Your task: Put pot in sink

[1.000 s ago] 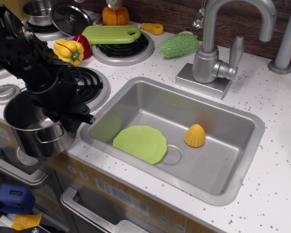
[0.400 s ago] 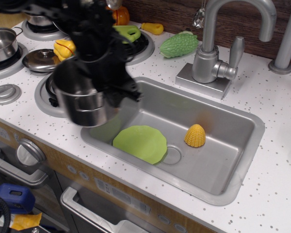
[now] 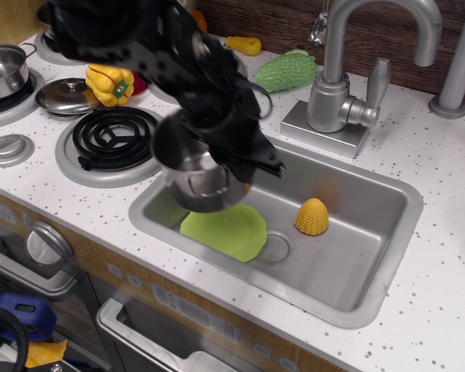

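Note:
The tall shiny steel pot point(image 3: 198, 178) hangs in the air over the left part of the sink point(image 3: 372, 256), above a green plate point(image 3: 226, 231) lying on the sink floor. My black gripper point(image 3: 221, 143) is shut on the pot's rim from above, and its fingers are partly blurred by motion. The arm reaches in from the upper left and hides the back burner. The pot does not touch the sink floor.
A yellow corn piece point(image 3: 311, 216) sits in the sink next to the round drain point(image 3: 275, 248). The faucet point(image 3: 345, 77) stands behind the sink. A smaller steel pot point(image 3: 1, 70), a lid point(image 3: 66, 94), a yellow pepper point(image 3: 110, 84), a black coil burner point(image 3: 116, 138) and a green vegetable point(image 3: 287, 71) are on the counter.
My gripper has carried the pot to the right, from beyond the counter's front left edge, over the coil burner, to above the sink's left part. The burner is uncovered now.

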Robot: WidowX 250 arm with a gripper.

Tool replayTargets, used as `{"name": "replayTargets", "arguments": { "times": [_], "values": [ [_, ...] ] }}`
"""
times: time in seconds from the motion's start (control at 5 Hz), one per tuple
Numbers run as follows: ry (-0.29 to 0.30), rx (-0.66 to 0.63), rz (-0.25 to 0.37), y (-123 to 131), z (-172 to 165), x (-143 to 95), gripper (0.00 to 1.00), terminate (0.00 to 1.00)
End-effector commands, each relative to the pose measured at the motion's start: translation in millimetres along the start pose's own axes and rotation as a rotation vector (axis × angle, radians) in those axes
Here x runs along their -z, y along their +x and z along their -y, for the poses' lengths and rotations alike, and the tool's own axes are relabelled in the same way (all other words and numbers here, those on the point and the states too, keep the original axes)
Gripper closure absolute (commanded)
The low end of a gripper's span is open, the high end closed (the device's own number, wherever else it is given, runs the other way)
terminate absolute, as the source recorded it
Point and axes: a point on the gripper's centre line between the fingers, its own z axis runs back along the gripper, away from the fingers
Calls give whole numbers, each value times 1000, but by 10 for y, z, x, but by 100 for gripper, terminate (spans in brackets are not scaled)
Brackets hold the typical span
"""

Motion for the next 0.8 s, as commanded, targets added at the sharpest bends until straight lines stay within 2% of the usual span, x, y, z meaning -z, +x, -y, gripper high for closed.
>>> {"name": "replayTargets", "arguments": {
  "times": [0.0, 0.2, 0.4, 0.6],
  "values": [
    [-33, -24, 53, -2, 68, 16, 100, 0],
    [-62, -41, 75, -68, 57, 52, 0, 0],
    [-82, -34, 72, -72, 32, 44, 0, 0],
    [-82, -34, 72, -72, 32, 44, 0, 100]
  ]
}}
